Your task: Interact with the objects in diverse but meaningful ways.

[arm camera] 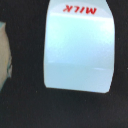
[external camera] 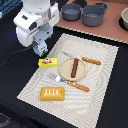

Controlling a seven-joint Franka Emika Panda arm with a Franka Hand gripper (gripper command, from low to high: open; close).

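A small white-and-blue milk carton [external camera: 42,49] stands at the placemat's edge on the exterior view's left, and it fills the wrist view [arm camera: 77,47] with red "MILK" lettering. My gripper [external camera: 39,46] is right down over the carton. The fingers are open, not closed on it. A flat yellow red-labelled box [external camera: 46,62] lies just in front of the carton. A dark brown sausage [external camera: 75,67] lies on the round tan plate [external camera: 66,64] mid-mat. An orange ridged bread block [external camera: 52,93] lies near the mat's front.
A fork [external camera: 56,77] and a knife [external camera: 91,61] with orange handles lie beside the plate on the striped placemat [external camera: 100,85]. Two grey pots [external camera: 71,11] [external camera: 94,15] and a bowl [external camera: 125,19] stand on a brown board at the back.
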